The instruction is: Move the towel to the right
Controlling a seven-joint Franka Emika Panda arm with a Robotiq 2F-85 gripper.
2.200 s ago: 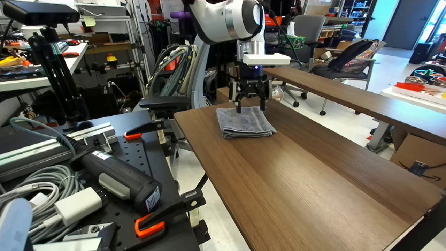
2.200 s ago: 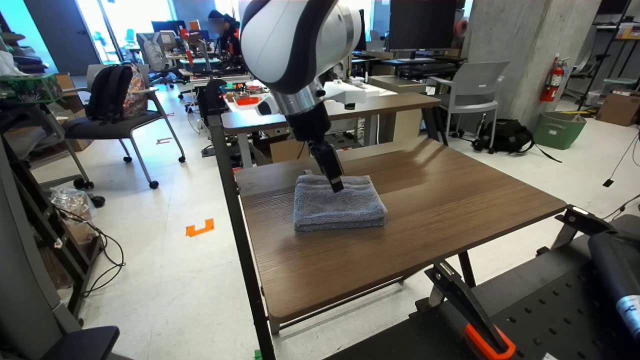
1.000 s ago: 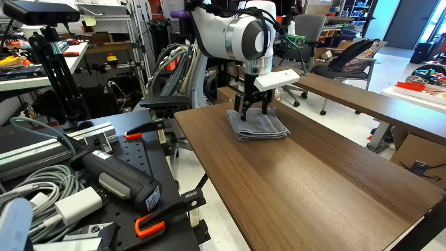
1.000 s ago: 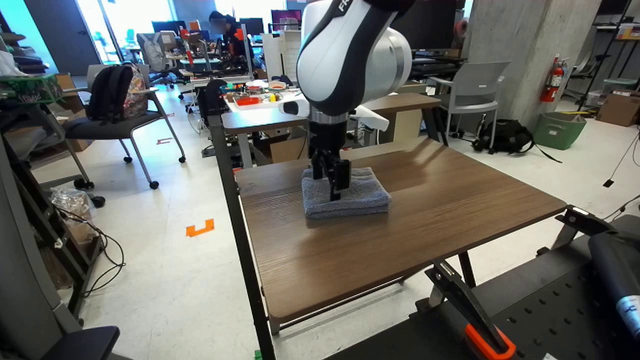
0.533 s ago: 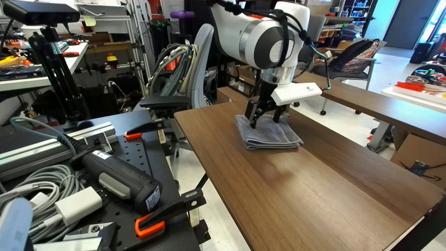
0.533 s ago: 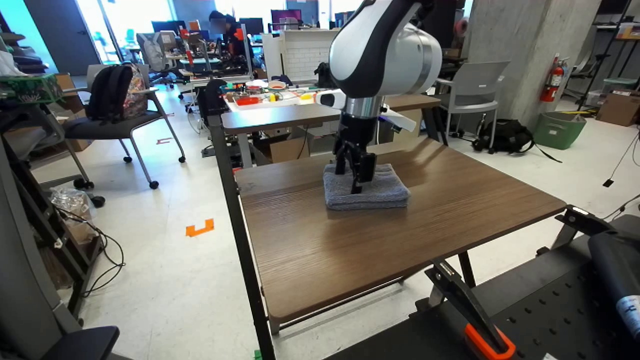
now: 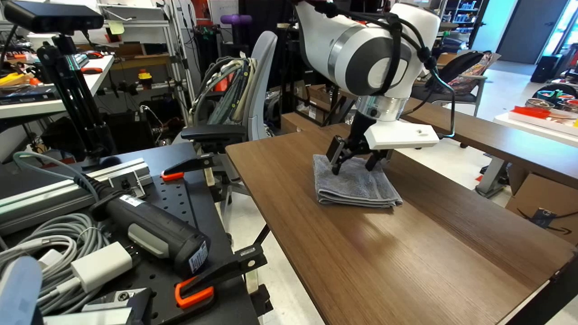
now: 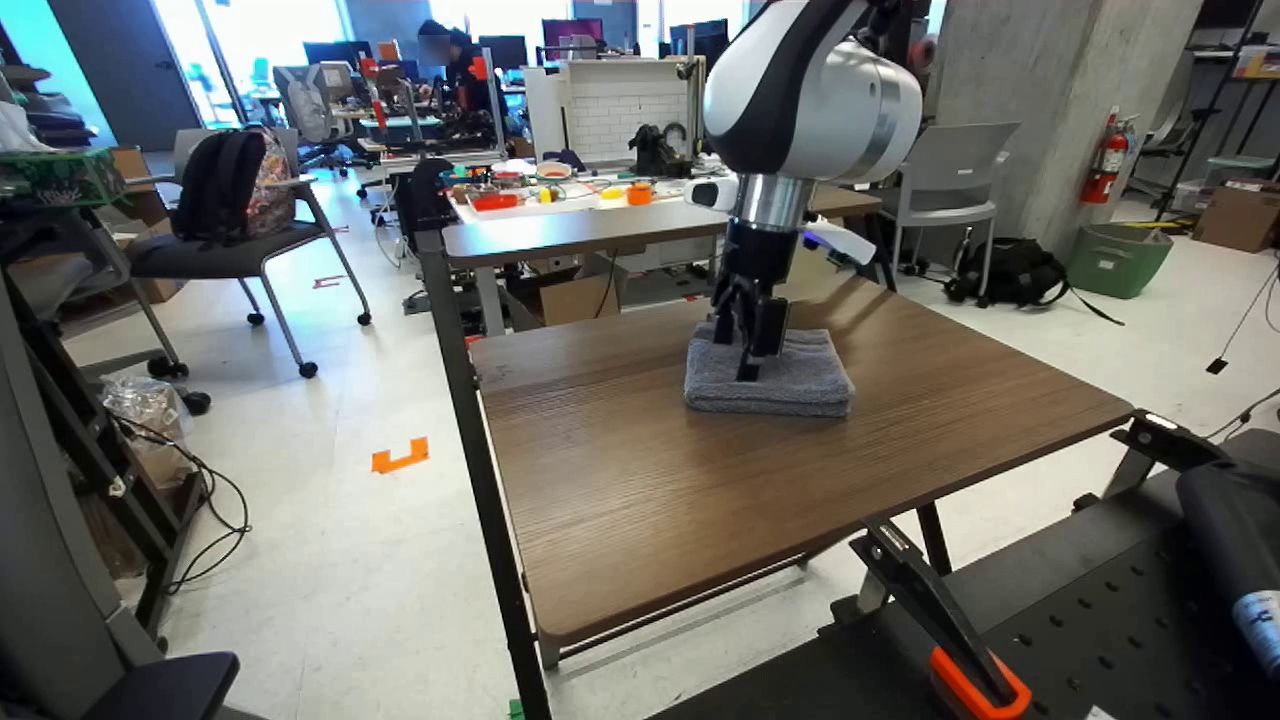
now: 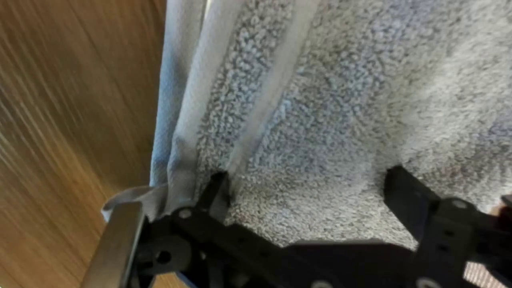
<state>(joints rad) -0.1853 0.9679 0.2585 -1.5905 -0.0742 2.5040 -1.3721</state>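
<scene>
Clearance over wood-grain tabletop [image 7: 429,262]
Descent of gripper [image 7: 353,169] is blocked by folded grey towel [image 8: 800,385]; passage is afforded beside it. Edge of black perforated bench [image 8: 1110,580] is obstructed by orange-handled clamp [image 8: 940,612].

See near the wooden table [image 7: 406,262], in an exterior view, a black handheld tool [image 7: 153,230], coiled grey cables [image 7: 90,232] and a grey office chair [image 7: 263,85]. In an exterior view, note beyond the wooden table a brown desk [image 8: 570,238], a green bin [image 8: 1118,264] and a red fire extinguisher [image 8: 1105,165], and to the table's left, orange tape [image 8: 400,459].
</scene>
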